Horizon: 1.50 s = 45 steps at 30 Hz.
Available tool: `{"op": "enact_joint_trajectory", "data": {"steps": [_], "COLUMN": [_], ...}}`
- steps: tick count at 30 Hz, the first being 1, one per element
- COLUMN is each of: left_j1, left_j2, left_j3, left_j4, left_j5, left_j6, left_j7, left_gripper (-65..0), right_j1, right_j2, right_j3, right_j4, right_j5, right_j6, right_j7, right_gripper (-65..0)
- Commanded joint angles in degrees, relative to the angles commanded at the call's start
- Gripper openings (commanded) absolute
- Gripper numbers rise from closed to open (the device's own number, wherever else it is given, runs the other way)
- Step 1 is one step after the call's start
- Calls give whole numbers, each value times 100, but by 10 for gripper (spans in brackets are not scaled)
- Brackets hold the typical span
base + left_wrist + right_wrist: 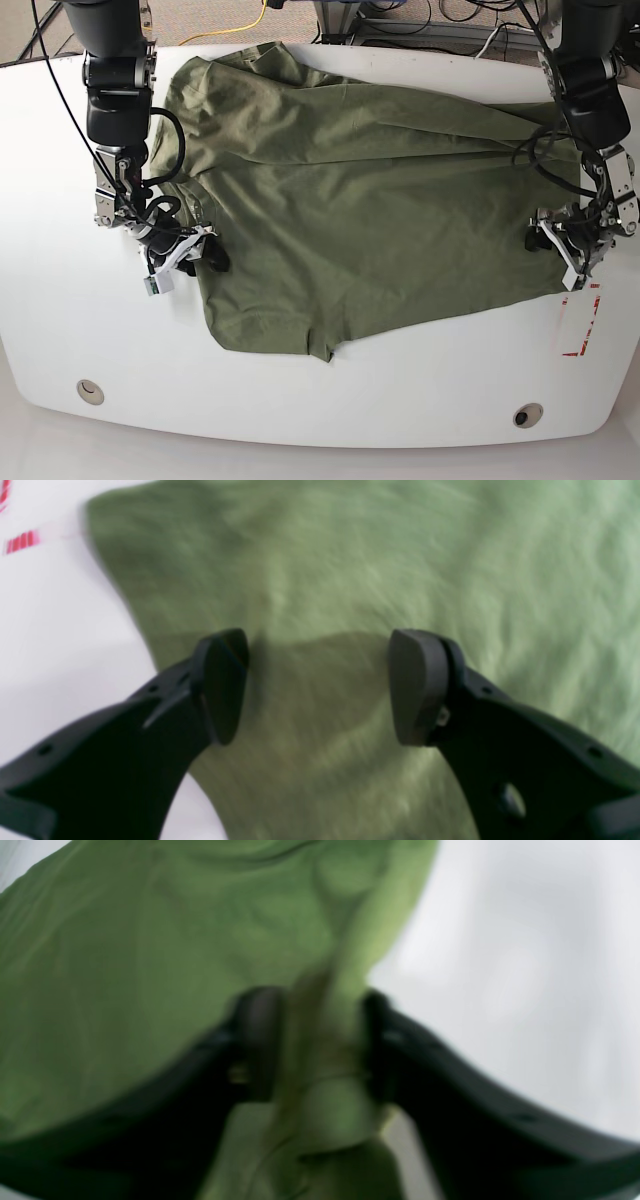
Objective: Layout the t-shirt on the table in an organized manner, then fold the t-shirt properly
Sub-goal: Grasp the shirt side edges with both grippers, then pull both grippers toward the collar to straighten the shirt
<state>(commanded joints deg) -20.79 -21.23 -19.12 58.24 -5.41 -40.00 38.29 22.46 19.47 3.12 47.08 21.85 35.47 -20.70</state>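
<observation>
Across the middle of the white worktop [60, 330] you had the olive-green t-shirt [370, 200] spread out wide, reaching from the far edge down toward the near one, with loose wrinkles running through it and a bottom corner ending near the middle of the near edge. At the side of the worktop that lies on the base view's left, your right end effector [312, 1045] was clamped on a bunched fold of the t-shirt's edge; the right wrist view showed cloth pinched between both pads, though that view was heavily blurred. In the base view the same end effector [195, 250] sat right at the garment's edge, roughly midway along that side. At the opposite side, your left end effector [317, 685] stood with its jaws spread wide apart and nothing between them, hovering over green cloth close to the shirt's border, with bare worktop [55, 630] showing just beside it. The base view placed it [560, 240] at the garment's edge by that side of the worktop, just above a patch of red tape [580, 325] near the near corner. Red tape marks [21, 541] also showed in the left wrist view. Two round grommet holes [89, 390] sat along the near edge, one toward each corner, both clear of the shirt.
</observation>
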Motion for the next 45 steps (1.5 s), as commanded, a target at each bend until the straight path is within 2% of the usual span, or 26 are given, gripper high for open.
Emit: {"op": "enact_joint_trajectory", "data": {"steps": [1, 3, 7, 13, 17, 19, 22, 25, 29, 32, 34, 37, 39, 45], "left_j1": [79, 202, 466, 826, 914, 1029, 1178, 1301, 1415, 1442, 1468, 1582, 1635, 1881], "left_j2": [44, 79, 220, 369, 563, 598, 607, 615, 695, 730, 730, 721, 712, 703], "left_j3": [0, 0, 0, 9, 18, 9, 9, 26, 35, 35, 35, 35, 35, 35], "left_j4": [202, 519, 1213, 2013, 2233, 2251, 2224, 2215, 2180, 2013, 1846, 1732, 1714, 1732], "left_j5": [0, 0, 0, 35, 53, 53, 53, 53, 53, 53, 62, 62, 62, 62], "left_j6": [0, 0, 0, 0, 0, 0, 0, 0, 0, 0, 0, 0, 0, 0], "left_j7": [70, 158, 229, 334, 413, 413, 404, 404, 404, 404, 404, 404, 404, 413], "left_gripper": [-236, -236, -236, -236, -236, -236, -240, -274, -315, -346, -378, -399, -399, -399], "right_j1": [-35, -88, -334, -738, -1169, -1301, -1424, -1486, -1521, -1591, -1635, -1723, -1820, -2145], "right_j2": [0, 62, 158, 132, 18, -141, -290, -387, -431, -448, -431, -396, -369, -299], "right_j3": [0, 0, 0, 9, -9, 0, 0, -18, -9, -9, -9, 0, 0, 0], "right_j4": [167, 484, 1415, 2760, 3349, 3437, 3411, 3147, 2910, 2699, 2576, 2470, 2453, 2462], "right_j5": [-18, -18, 9, 9, 9, -18, -44, -44, -44, -44, -44, -44, -44, -9], "right_j6": [-88, -176, -290, -255, -246, -246, -246, -237, -220, -105, 26, 79, 79, 79], "right_j7": [0, -18, -79, -897, -1037, -1037, -1037, -1011, -932, -765, -659, -651, -633, -633], "right_gripper": [-67, -2, 0, -2, -10, -41, -128, -192, -244, -304, -384, -468, -499, -507]}}
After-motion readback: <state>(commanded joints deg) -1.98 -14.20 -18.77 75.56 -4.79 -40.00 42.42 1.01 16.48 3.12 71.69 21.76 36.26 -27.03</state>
